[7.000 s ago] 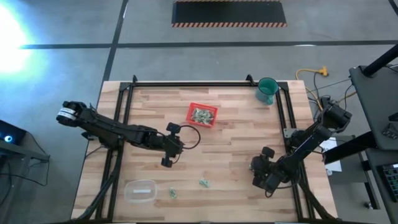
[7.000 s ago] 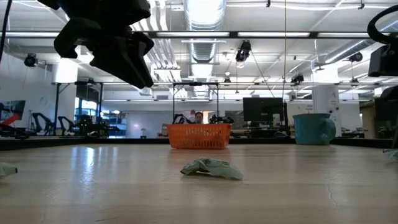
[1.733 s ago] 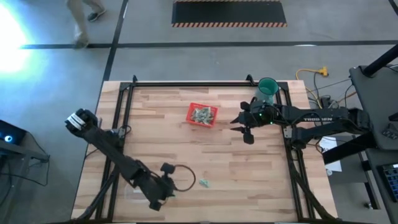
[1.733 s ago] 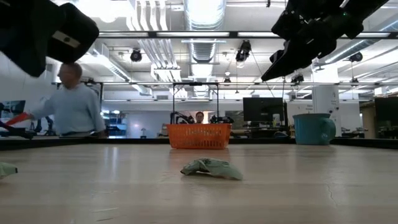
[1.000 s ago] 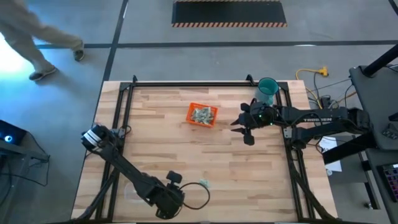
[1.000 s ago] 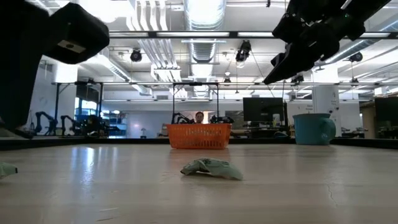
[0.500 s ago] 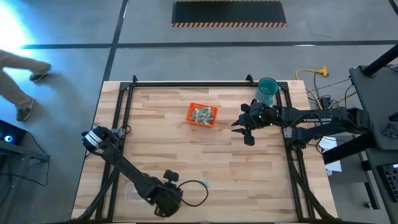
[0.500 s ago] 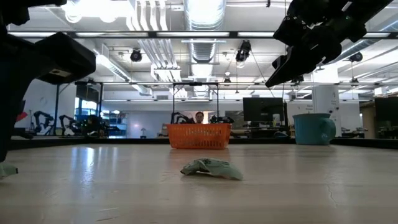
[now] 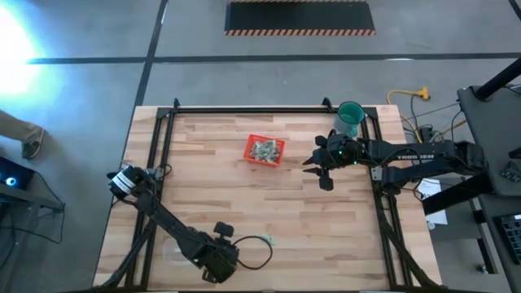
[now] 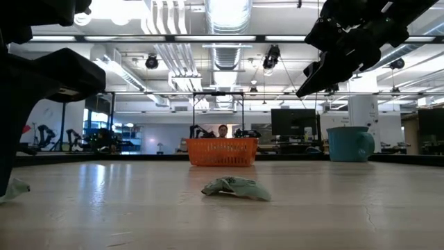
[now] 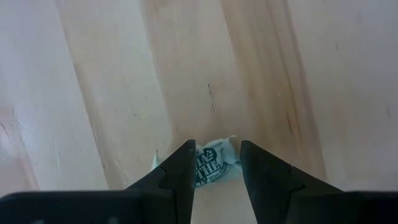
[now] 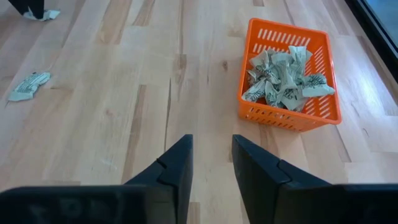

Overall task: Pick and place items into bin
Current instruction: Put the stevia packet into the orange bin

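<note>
Grey floor (image 9: 244, 65), ceiling lights (image 10: 229, 14)

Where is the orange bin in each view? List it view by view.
High view: orange bin upper middle, left of the teal cup.
Low view: centre, far back.
Left wrist view: not in it.
Right wrist view: upper right.
Shared landmark: loose wrapper before it.

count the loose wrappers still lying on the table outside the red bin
2. One wrapper sits between the left gripper fingers at the near edge; another wrapper lies bare to its right. Others may hide under the arm.
</note>
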Motion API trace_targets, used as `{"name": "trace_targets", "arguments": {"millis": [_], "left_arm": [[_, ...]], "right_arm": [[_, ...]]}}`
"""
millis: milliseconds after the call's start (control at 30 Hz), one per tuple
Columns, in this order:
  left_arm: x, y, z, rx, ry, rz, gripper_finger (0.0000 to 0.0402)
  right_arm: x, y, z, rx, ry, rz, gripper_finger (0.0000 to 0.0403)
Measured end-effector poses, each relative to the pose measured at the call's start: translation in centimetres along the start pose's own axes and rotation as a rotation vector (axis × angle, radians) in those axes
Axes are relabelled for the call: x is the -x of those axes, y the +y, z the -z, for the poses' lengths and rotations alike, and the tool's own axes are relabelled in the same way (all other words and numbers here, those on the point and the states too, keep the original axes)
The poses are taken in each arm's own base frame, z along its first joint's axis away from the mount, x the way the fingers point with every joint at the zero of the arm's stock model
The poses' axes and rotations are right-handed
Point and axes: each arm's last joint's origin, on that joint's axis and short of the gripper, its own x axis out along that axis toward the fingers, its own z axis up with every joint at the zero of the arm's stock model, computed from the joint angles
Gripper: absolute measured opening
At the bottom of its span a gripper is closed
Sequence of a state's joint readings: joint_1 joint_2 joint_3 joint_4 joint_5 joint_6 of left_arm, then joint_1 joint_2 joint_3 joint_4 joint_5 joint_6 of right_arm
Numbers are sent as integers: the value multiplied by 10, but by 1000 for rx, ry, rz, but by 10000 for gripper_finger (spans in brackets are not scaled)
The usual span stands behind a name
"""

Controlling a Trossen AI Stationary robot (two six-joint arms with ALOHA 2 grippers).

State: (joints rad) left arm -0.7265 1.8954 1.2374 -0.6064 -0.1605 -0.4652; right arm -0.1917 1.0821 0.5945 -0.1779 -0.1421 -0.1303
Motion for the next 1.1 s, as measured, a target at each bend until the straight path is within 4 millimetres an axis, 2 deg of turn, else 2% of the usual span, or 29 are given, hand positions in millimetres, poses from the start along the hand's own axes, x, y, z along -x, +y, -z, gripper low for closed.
{"name": "trace_targets", "arguments": {"millis": [200, 533, 933, 1100], "left_arm": [[-1, 1, 2, -2, 7, -5, 88], [-1, 1, 2, -10, 9, -6, 6], [10, 5, 2, -16, -5, -64, 1], [19, 6, -4, -81, -15, -140, 0]], "right_arm": [[0, 0, 0, 0, -1, 0, 95], [0, 0, 0, 0, -1, 0, 83], [0, 0, 0, 0, -2, 1, 85], [0, 0, 0, 1, -4, 1, 77]]}}
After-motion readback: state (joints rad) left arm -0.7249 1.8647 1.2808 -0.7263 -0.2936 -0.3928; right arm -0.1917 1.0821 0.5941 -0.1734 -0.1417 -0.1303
